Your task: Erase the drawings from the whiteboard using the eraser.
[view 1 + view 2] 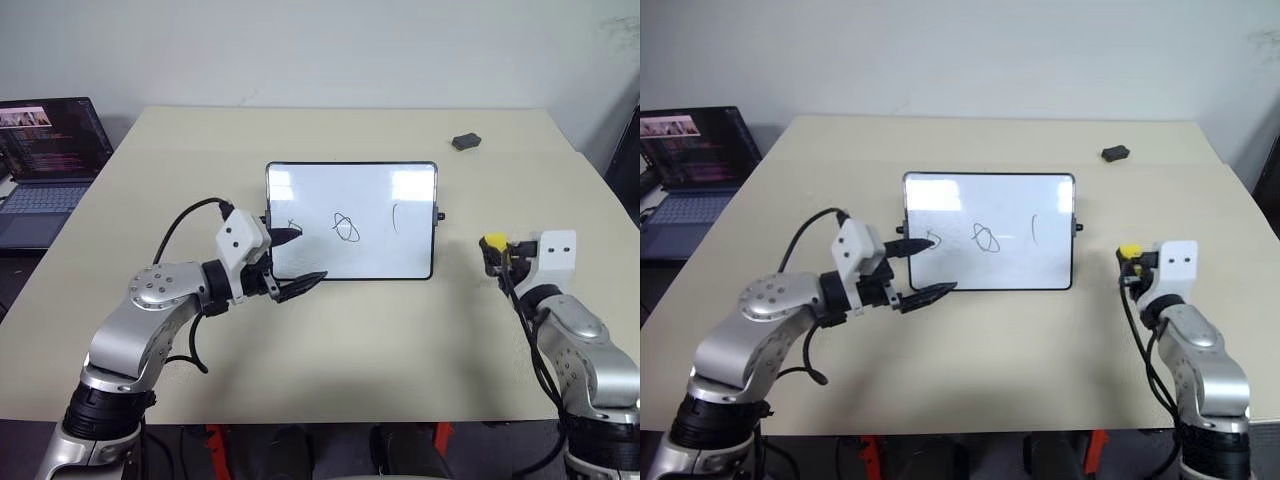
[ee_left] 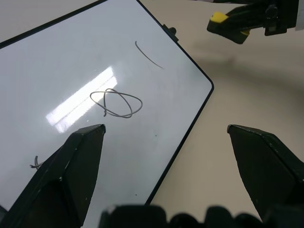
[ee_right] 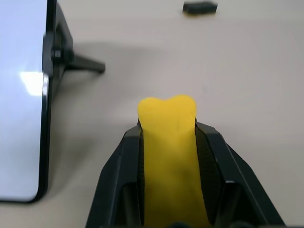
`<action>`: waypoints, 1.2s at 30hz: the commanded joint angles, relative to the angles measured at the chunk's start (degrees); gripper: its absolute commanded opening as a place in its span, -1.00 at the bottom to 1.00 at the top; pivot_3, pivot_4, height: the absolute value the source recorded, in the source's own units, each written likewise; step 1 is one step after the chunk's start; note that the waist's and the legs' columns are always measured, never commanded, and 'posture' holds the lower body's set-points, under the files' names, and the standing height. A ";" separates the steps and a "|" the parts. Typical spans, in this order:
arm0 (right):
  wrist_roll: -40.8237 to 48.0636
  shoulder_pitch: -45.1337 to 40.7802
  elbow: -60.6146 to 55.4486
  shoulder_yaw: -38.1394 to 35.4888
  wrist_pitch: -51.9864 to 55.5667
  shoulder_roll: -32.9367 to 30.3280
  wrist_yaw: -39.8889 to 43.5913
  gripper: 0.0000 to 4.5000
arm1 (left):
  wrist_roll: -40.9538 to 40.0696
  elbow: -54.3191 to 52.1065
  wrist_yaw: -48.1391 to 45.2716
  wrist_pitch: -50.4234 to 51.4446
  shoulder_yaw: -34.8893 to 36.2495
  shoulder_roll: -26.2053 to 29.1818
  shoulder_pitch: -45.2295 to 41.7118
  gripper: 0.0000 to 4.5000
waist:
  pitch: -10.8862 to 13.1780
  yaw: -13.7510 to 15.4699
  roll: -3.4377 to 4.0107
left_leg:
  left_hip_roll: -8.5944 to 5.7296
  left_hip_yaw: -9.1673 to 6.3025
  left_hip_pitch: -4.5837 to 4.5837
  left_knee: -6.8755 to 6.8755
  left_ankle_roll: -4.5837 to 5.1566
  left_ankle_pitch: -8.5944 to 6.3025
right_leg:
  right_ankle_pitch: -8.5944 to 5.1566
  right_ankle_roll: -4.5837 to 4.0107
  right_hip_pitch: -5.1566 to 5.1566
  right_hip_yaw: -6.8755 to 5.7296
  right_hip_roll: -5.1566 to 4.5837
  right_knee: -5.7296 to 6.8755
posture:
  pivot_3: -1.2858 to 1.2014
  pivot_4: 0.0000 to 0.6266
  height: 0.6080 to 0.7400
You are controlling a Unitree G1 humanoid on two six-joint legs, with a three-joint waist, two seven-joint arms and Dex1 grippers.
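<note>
1. The right pincer (image 3: 167, 142) is clamped on the yellow eraser (image 3: 167, 118) and holds it above the surface (image 1: 330, 340), at about 3 o'clock of the whiteboard (image 1: 400, 262) and apart from it. The grip squeezes the block so that its tip bulges; pressed sideways on the board, it may twist or slip out.
2. The whiteboard stands tilted on a small rear leg. A hard push from the eraser may slide it or tip it back, unless something braces it.
3. The left pincer (image 1: 290, 262) stands apart, empty, with one finger over the board's 9 o'clock edge and one at its 7 o'clock corner. It may smear the nearest mark or knock the frame.
4. Count: three drawings (image 1: 346, 228), none wiped: a small loop at 9 o'clock, a scribbled oval at centre, a short curved stroke towards 3 o'clock.
5. Count: one whiteboard, one eraser, one small dark lump (image 1: 466, 141) at the board's 1 o'clock, one laptop (image 1: 50, 165) off at its 9 o'clock.
</note>
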 commanded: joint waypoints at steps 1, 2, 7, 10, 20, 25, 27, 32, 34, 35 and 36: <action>-1.11 -3.87 0.95 -0.03 -6.43 0.50 1.16 -0.50 | -0.93 -1.41 1.42 0.36 1.40 -1.19 -1.01 1.00 | 0.00 -0.04 0.00 | 0.00 0.01 0.00 0.00 0.00 0.00 | 0.00 0.00 0.00 0.01 0.00 0.00 | 0.03 -0.52 1.00; -1.75 -5.28 1.78 0.68 -8.18 0.64 1.50 -0.50 | -1.15 -1.74 1.47 0.71 1.26 -1.32 -0.74 1.00 | 0.00 -0.11 0.00 | 0.00 0.01 0.01 0.00 0.00 0.00 | 0.00 0.00 0.00 0.02 0.00 0.00 | 0.03 -0.52 1.00; -7.99 -15.68 10.17 7.23 -17.26 2.70 1.86 -0.50 | -0.25 -2.62 1.81 1.21 0.19 -1.34 0.46 1.00 | 0.01 -0.55 0.01 | 0.02 0.04 0.08 0.00 0.00 0.00 | 0.01 -0.01 0.00 0.03 0.01 0.08 | 0.03 -0.52 1.00; -10.26 -20.87 14.73 10.68 -20.29 5.28 1.94 -0.50 | 0.22 -2.31 2.90 1.77 -0.05 -1.81 -0.28 1.00 | 0.01 -0.39 0.01 | 0.03 0.00 0.07 0.00 0.00 0.00 | 0.01 -0.02 -0.01 0.00 0.02 0.07 | 0.03 -0.52 1.00; -15.71 -25.41 25.34 16.73 -27.11 10.02 3.15 -0.50 | -0.90 -3.03 5.29 5.14 0.97 -2.32 -1.53 1.00 | 0.01 0.10 0.01 | -0.02 -0.04 -0.04 0.02 -0.01 0.00 | 0.01 -0.03 -0.04 -0.05 -0.10 0.03 | 0.03 -0.52 1.00; -18.15 -22.99 28.72 18.32 -26.85 9.56 3.59 -0.50 | -1.17 -3.34 5.42 5.88 0.99 -2.15 -2.09 1.00 | 0.01 -0.07 0.02 | 0.00 -0.05 -0.02 0.02 -0.01 0.00 | 0.01 -0.03 -0.04 -0.06 -0.09 0.06 | 0.03 -0.52 1.00; -19.66 -21.55 28.33 19.71 -25.44 8.68 4.55 -0.50 | -1.25 -3.42 5.46 6.21 1.00 -2.12 -2.40 1.00 | 0.00 -0.07 0.01 | 0.00 -0.05 0.00 0.02 -0.01 0.00 | 0.01 -0.04 -0.03 -0.05 -0.09 0.07 | 0.03 -0.52 1.00; -22.09 -16.70 25.51 24.50 -20.80 6.66 9.65 -0.50 | -1.34 -3.43 5.82 6.68 0.92 -2.37 -3.04 1.00 | -0.05 -0.11 -0.05 | 0.00 -0.05 0.14 0.04 -0.01 0.01 | 0.01 -0.04 0.08 -0.05 -0.09 0.12 | 0.03 -0.52 1.00; -22.89 -14.63 24.53 26.88 -18.52 5.48 12.28 -0.50 | -1.33 -3.52 6.05 6.81 0.89 -2.53 -3.12 1.00 | -0.10 -0.20 -0.07 | 0.00 -0.04 0.20 0.06 -0.01 0.01 | 0.01 -0.04 0.12 -0.05 -0.08 0.14 | 0.03 -0.52 1.00; -23.53 -13.84 24.18 27.65 -18.01 4.97 12.86 -0.50 | -1.24 -3.61 6.10 6.80 0.77 -2.54 -3.06 1.00 | -0.14 -0.29 -0.08 | 0.00 -0.04 0.23 0.06 -0.01 0.01 | 0.02 -0.04 0.15 -0.05 -0.07 0.15 | 0.03 -0.52 1.00; -23.85 -13.29 23.77 28.15 -17.36 4.58 13.43 -0.50 | -1.24 -3.74 6.13 6.81 0.72 -2.53 -2.96 1.00 | -0.16 -0.39 -0.10 | 0.00 -0.04 0.27 0.06 0.00 0.01 | 0.02 -0.04 0.18 -0.04 -0.07 0.16 | 0.03 -0.52 1.00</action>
